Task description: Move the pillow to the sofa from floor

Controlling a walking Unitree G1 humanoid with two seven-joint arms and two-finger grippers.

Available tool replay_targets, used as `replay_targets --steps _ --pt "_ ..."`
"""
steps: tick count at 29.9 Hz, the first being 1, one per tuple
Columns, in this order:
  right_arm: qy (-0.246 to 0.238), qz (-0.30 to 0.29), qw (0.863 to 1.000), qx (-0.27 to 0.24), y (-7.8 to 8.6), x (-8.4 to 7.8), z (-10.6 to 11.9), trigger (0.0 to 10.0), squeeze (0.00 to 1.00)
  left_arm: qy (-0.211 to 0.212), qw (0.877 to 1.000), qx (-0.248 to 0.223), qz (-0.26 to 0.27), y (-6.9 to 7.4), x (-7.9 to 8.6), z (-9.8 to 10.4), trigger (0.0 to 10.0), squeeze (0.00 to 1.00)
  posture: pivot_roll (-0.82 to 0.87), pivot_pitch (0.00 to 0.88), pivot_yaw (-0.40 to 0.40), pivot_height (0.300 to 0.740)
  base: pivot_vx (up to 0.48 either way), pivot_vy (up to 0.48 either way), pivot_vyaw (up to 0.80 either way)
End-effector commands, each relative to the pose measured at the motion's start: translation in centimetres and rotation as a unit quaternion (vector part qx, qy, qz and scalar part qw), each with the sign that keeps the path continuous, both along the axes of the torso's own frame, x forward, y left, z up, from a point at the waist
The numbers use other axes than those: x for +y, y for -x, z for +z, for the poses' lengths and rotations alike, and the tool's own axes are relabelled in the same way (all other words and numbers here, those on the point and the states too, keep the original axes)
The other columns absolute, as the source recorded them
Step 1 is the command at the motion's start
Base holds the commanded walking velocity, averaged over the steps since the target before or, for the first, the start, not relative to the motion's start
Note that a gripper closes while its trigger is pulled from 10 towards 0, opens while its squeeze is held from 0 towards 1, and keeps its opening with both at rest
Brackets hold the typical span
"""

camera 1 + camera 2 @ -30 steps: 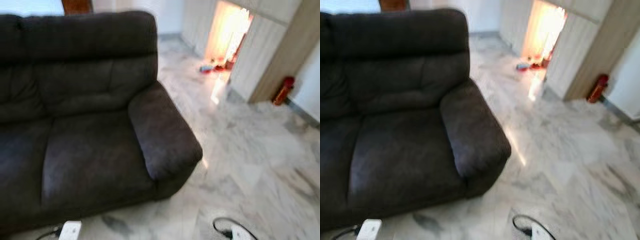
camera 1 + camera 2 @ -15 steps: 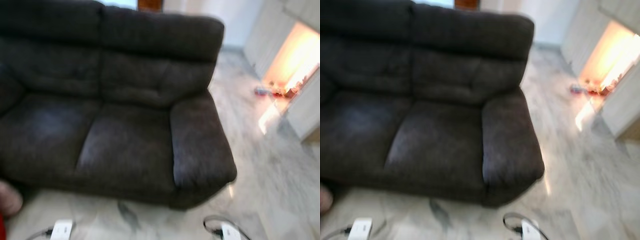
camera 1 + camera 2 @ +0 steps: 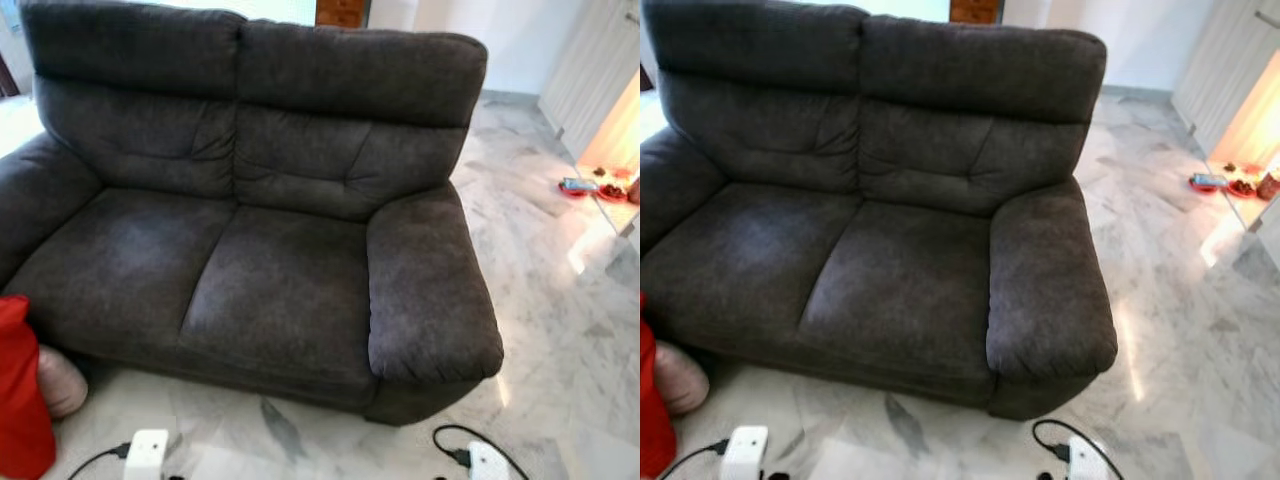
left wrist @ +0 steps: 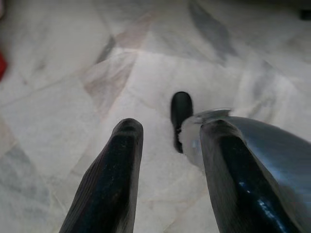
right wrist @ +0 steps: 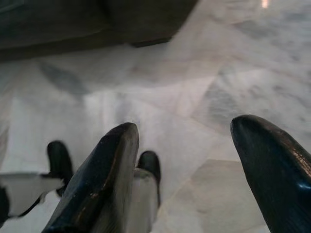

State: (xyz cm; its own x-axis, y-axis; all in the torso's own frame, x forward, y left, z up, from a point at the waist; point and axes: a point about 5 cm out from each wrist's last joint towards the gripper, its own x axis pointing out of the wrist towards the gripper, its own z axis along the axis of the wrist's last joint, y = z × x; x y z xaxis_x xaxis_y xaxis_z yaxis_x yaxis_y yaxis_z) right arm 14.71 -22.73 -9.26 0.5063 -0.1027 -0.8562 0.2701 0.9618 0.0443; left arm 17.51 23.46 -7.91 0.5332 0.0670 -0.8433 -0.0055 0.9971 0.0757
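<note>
Dark sofa (image 3: 260,220) set on marble floor (image 3: 570,330). Pink pillow (image 3: 60,382) lodged at sofa base, beside red object (image 3: 20,400). Left gripper (image 4: 170,141) and right gripper (image 5: 189,145) hung over floor, fingers spread, nothing held.

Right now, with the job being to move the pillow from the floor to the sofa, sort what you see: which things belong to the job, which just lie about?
Belong to the job:
red pillow on the floor
pink pillow beside it
dark sofa
left gripper, open
right gripper, open

Lying about:
red dishes on the floor, far right
marble floor
</note>
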Motion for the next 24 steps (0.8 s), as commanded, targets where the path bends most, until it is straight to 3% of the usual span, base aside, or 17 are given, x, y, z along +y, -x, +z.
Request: replay_targets --steps 1,2,3,5,6,10,15,24 --pt "0.004 -0.009 1.0 -0.002 0.0 -0.3 0.0 10.0 0.0 -0.01 0.999 0.001 -0.031 -0.3 -0.2 0.1 10.0 0.0 -0.12 0.0 0.04 0.74 0.0 0.0 0.0" --pt "0.004 -0.01 1.0 -0.002 0.0 -0.3 0.0 10.0 0.0 -0.011 0.999 0.002 -0.034 -0.3 -0.2 0.1 10.0 0.0 -0.13 0.0 0.049 0.74 0.0 0.0 0.0" --pt "0.006 -0.022 1.0 -0.001 0.1 -0.3 0.0 10.0 0.0 0.0 0.997 -0.03 -0.076 -2.6 -3.1 0.7 10.0 0.0 -0.17 0.0 0.063 0.74 0.0 0.0 0.0" --pt "0.006 -0.022 1.0 -0.001 0.1 -0.3 0.0 10.0 0.0 0.0 0.997 -0.03 -0.076 -2.6 -3.1 0.7 10.0 0.0 -0.17 0.0 0.063 0.74 0.0 0.0 0.0" --pt "0.002 -0.036 0.999 -0.004 0.1 -0.2 0.0 10.0 0.0 0.011 0.995 -0.044 -0.091 -4.1 -4.4 1.3 10.0 0.0 -0.19 0.0 0.054 0.74 0.0 0.0 0.0" --pt "-0.004 -0.02 1.0 0.007 0.1 0.4 -0.2 10.0 0.0 0.005 0.995 -0.059 -0.086 -5.2 -4.0 2.0 10.0 0.0 -0.15 0.0 -0.009 0.74 0.0 0.0 0.0" --pt "-0.007 -0.008 1.0 0.018 0.2 1.1 -0.4 10.0 0.0 0.004 0.996 -0.065 -0.06 -4.9 -3.6 1.9 10.0 0.0 -0.07 0.0 -0.063 0.74 0.0 0.0 0.0" --pt "-0.013 -0.025 1.0 0.004 0.0 1.8 -0.4 10.0 0.0 0.0 0.999 -0.043 -0.025 -3.0 -2.6 0.9 10.0 0.0 -0.01 0.0 -0.049 0.74 0.0 0.0 0.0"
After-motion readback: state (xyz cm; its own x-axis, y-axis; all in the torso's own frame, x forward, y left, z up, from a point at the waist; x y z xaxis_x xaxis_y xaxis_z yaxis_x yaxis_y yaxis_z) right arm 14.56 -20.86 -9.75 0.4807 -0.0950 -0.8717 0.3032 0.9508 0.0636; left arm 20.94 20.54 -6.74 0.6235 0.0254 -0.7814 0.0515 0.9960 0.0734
